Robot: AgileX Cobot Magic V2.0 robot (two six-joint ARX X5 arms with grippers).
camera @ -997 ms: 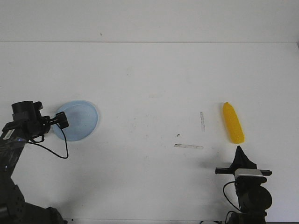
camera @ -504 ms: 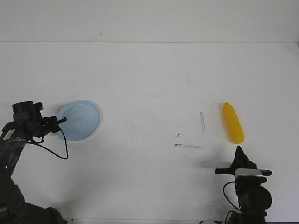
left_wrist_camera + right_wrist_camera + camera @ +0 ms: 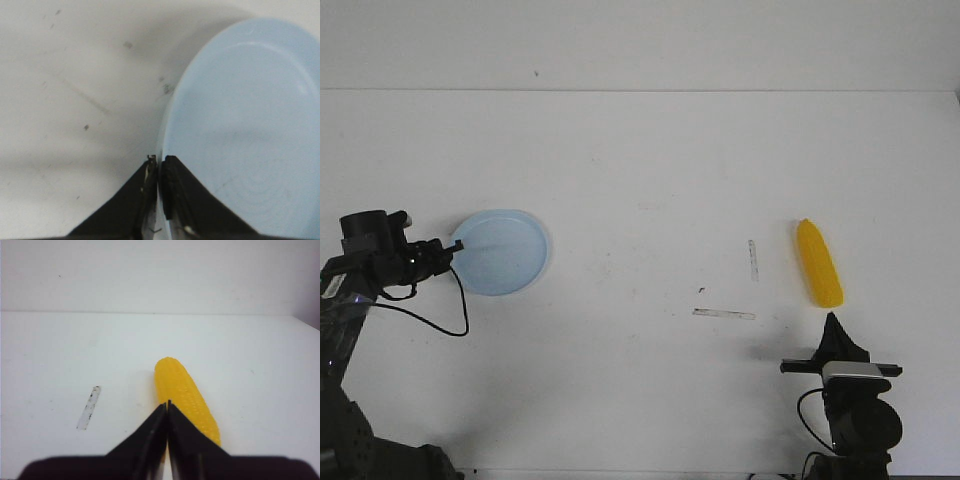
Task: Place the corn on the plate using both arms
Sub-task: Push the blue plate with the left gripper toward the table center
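Note:
The pale blue plate (image 3: 505,252) lies at the table's left. My left gripper (image 3: 453,247) is shut on its near-left rim; in the left wrist view the jaws (image 3: 159,161) pinch the rim edge of the plate (image 3: 250,125). The yellow corn (image 3: 818,262) lies flat at the right, pointing away from me. My right gripper (image 3: 834,320) is shut and empty, just in front of the corn's near end. In the right wrist view the closed tips (image 3: 167,403) sit over the corn (image 3: 182,385).
Two short strips of worn tape (image 3: 724,314) (image 3: 753,260) lie on the white table between the plate and the corn; one shows in the right wrist view (image 3: 89,407). The table's far edge (image 3: 640,91) meets a white wall.
My left gripper has moved slightly away from me and to the left, while the plate has shifted a little to the right. The right arm and the corn have not moved.

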